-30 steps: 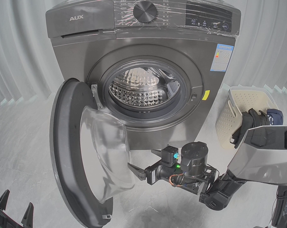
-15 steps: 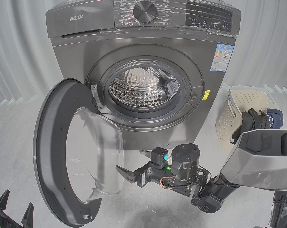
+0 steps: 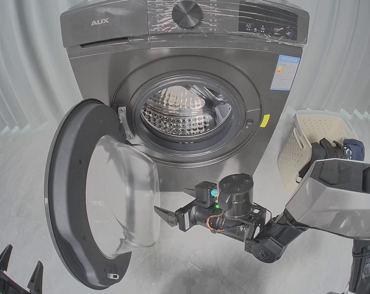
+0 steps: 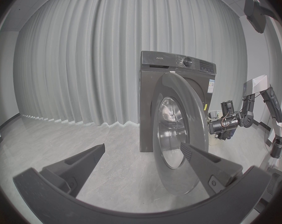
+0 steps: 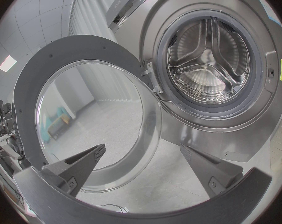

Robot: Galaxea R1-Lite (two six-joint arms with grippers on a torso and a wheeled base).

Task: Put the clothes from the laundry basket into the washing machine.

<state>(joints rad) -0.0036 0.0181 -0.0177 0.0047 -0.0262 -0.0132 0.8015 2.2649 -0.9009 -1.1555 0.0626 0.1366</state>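
1. The clothes [image 3: 336, 150], dark pieces, are heaped in the laundry basket [image 3: 305, 131]. It stands on the floor just beside the washing machine [image 3: 111, 66], off its right front corner. None of them has been lifted out yet.
2. The drum [image 3: 185, 111] is bare and fully exposed.
3. The door [image 3: 66, 176], hinged on the machine's left side, has swung clearly wider over the last second. Most of that swing came in the first half. It now stands well out from the opening, with its glass bowl facing the right arm.
4. The right gripper [image 3: 174, 203] followed the door leftward, then eased back a little. Its jaws are spread and hold nothing, and the nearer tip sits close by the rim of the glass bowl. Whether it touches cannot be told.
5. The left gripper [image 3: 21, 262] has stayed low on the left, well apart from the door, with its jaws spread and empty.
6. As I judge it, the door-opening step is about finished. The way into the drum is free, so the right arm can turn to the basket.
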